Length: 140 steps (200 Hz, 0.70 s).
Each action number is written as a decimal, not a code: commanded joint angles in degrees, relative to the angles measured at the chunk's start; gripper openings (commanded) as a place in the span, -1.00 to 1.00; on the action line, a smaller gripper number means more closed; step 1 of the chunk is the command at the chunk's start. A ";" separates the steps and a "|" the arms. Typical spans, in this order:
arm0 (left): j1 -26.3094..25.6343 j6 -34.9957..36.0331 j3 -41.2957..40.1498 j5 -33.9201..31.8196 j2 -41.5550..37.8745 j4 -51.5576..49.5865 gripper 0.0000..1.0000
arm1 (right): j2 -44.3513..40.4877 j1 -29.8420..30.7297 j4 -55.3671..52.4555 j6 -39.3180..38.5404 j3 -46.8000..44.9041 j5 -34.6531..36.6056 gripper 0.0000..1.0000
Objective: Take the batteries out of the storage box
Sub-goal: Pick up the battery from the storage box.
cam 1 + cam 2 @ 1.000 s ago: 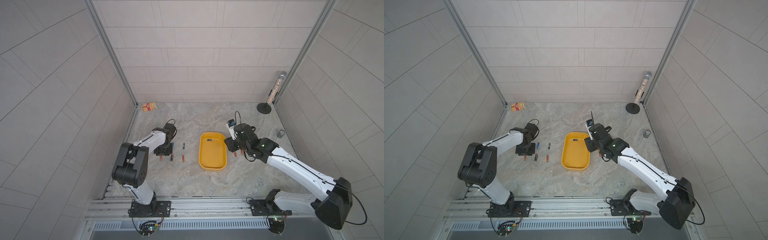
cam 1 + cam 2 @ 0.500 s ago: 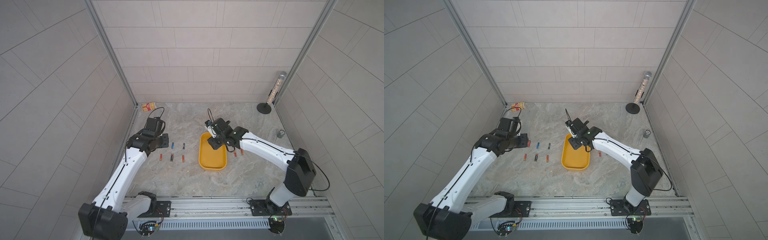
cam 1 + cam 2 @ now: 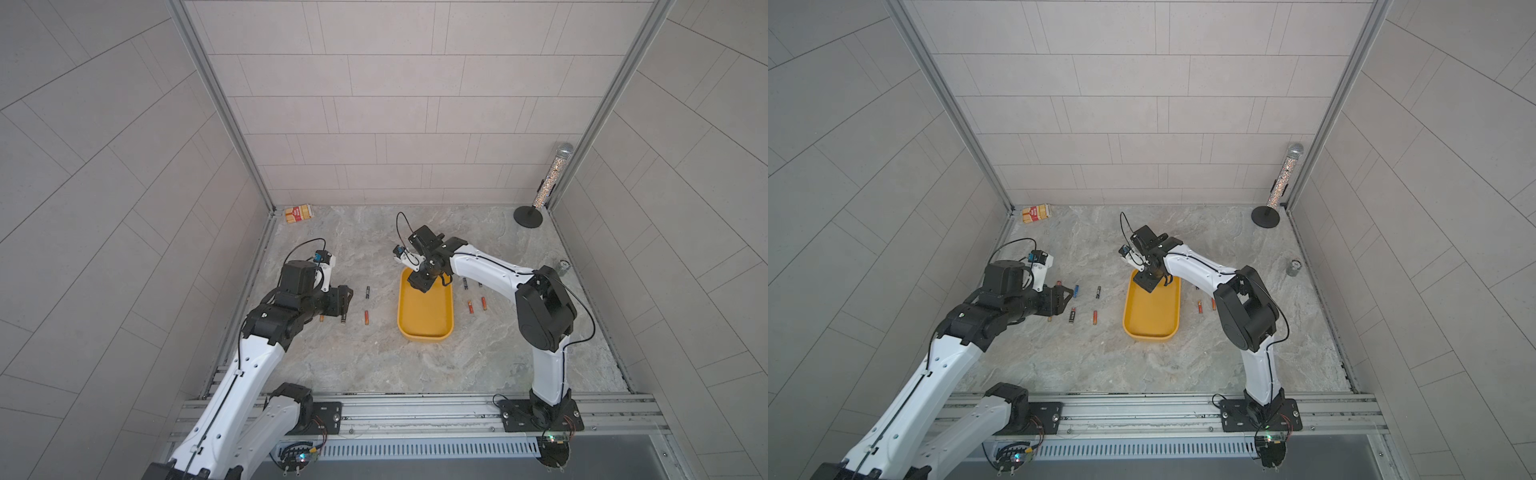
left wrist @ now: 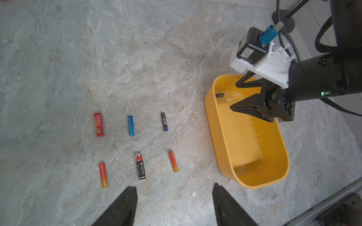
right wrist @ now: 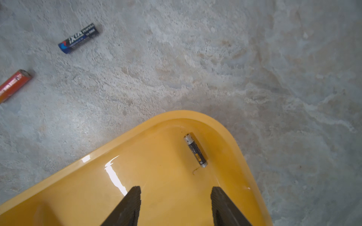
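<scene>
Hovering over the far end of the storage box, the right end effector is released and empty; one black battery lies inside near a rounded corner. The left end effector, also released and empty, hangs above the bench, where six batteries lie in two rows beside the box.

one shallow yellow plastic tub; one slim black battery inside. six slim batteries on the table beside it: three orange-red, two black, one blue. two more orange-red batteries past its other side. one red-and-cream carton in the far left corner.
</scene>
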 commanded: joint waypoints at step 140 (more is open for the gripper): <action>-0.16 0.24 0.14 0.75 1.57 2.12 0.36 | 9.23 -0.55 10.66 -14.57 -2.45 5.93 0.07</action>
